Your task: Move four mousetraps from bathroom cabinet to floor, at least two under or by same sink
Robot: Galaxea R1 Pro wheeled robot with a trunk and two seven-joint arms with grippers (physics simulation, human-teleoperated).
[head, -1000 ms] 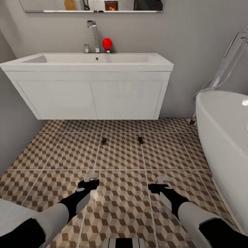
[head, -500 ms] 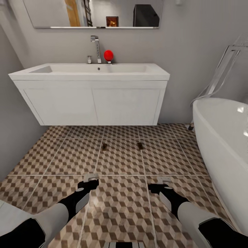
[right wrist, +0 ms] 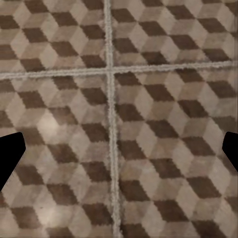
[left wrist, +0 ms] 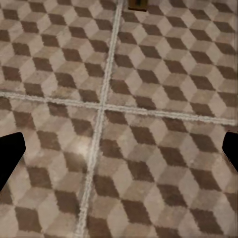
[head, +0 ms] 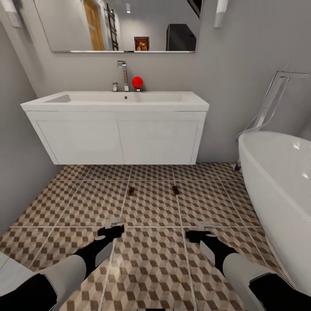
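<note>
**Two mousetraps on the tiles before the sink**

Where the bathroom floor (head: 151,207) runs out from under the white wall-hung sink (head: 116,125), two mousetraps lie flat on the cube-patterned tiles, just in front of the sink's lower edge. The left mousetrap (head: 131,189) sits below the middle of the sink unit, and the right mousetrap (head: 175,189) lies below its right-hand door; the two are apart from each other, level in one row. Both are small dark rectangles, too tiny for their metal parts to be made out.

On the sink's top stands a chrome tap (head: 122,74) with a red round object (head: 137,82) just beside it, and a mirror (head: 121,26) hangs on the wall above. A white bathtub (head: 276,190) stands to the sink's right.

The left claw (head: 115,224) and the right claw (head: 204,226) hang over the floor, farther from the sink than the traps, well apart from each other. In each wrist view the dark fingertips (left wrist: 10,153) (right wrist: 10,153) show at opposite edges with bare tile between them, so both claws are spread wide and hold nothing. The left mousetrap (left wrist: 138,4) shows at the edge of the left wrist view.
</note>
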